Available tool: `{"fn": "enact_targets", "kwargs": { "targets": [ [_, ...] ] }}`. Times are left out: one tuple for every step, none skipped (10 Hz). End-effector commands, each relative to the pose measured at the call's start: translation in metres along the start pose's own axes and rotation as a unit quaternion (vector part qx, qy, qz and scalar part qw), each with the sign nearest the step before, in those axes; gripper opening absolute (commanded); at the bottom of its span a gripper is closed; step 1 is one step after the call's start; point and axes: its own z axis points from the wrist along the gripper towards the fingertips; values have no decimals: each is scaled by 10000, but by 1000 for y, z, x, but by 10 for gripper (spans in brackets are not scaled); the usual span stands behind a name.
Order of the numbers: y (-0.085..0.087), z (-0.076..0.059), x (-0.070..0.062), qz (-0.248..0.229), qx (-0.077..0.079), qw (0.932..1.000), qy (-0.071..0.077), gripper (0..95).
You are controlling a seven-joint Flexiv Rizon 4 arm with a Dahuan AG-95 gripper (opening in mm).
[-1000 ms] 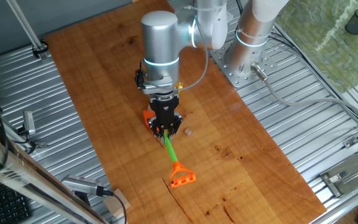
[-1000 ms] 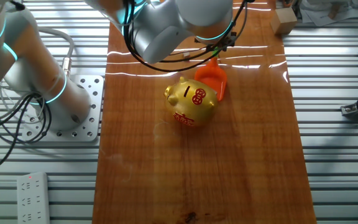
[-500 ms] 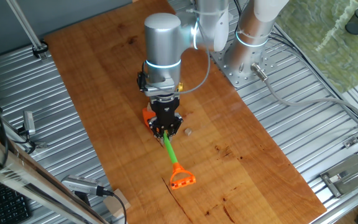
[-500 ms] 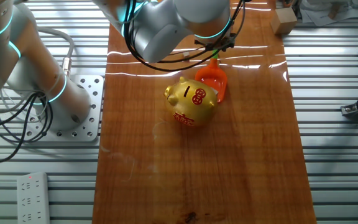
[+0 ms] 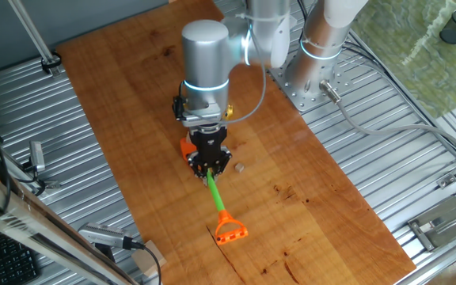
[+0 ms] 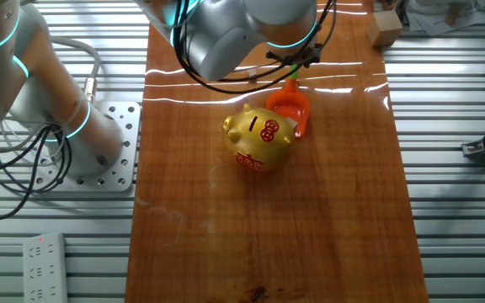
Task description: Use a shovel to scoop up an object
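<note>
My gripper (image 5: 210, 167) points down at the wooden table and is shut on the thin green shaft of the shovel (image 5: 218, 195). The orange D-shaped loop (image 5: 230, 232) lies toward the near edge. The orange blade (image 5: 187, 147) peeks out behind the fingers and also shows in the other fixed view (image 6: 291, 108), right beside the gold pig figurine (image 6: 259, 137). The tiny pale tan cube (image 5: 241, 168) lies on the table just right of the gripper, apart from the shovel. In the other fixed view the cube is visible and the arm covers most of the gripper.
The wooden tabletop (image 5: 133, 87) is flanked by ribbed metal surfaces. The arm's base plate (image 5: 311, 79) stands at the table's far right edge. A larger tan wooden block (image 6: 385, 28) sits near the table's end. Clamps and cables lie on the metal sides.
The gripper has barely moved and the shovel keeps the same angle. The loop end is still toward the near edge, and the blade is still beside the pig.
</note>
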Motion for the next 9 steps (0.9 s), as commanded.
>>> {"fn": "enact_targets", "kwargs": {
  "targets": [
    [-4, 3, -6, 18, -72, 10000, -18, 0],
    [-5, 4, -9, 23, -82, 10000, 18, 0],
    [-8, 5, -16, 66, -118, 9999, 74, 0],
    [-10, 4, -23, 82, -134, 9997, 167, 0],
    [-13, 4, -30, 107, -153, 9996, 229, 0],
    [-17, 5, -40, 156, -167, 9994, 258, 0],
    [-19, 6, -45, 183, -179, 9993, 270, 0],
    [-22, 8, -55, 228, -194, 9990, 318, 0],
    [-25, 9, -63, 249, -217, 9987, 381, 0]
  ]
}}
